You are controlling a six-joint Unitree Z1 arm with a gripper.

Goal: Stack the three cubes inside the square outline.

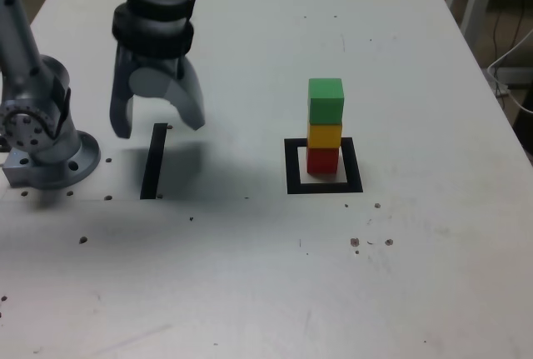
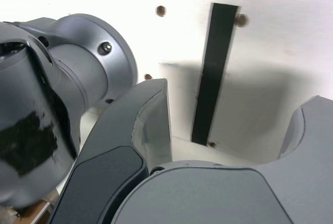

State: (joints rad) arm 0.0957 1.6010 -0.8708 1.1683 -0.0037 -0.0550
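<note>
Overhead, the grey metal pincer [image 1: 162, 126] hangs with jaws apart and nothing between them, above a straight black tape strip [image 1: 154, 161]. Toward the exterior view's right, a red cube [image 1: 322, 161], yellow cube [image 1: 324, 135] and green cube [image 1: 326, 102] stand stacked, red lowest, green topmost, inside the square black tape outline [image 1: 293, 167].

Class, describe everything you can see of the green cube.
The green cube is a small, solid-coloured block with a plain, smooth-looking surface. Its lighter top and darker front face show in the exterior view. It sits upright and level as the top of the stack, resting on the yellow cube, with nothing on it and the jaws well away.
</note>
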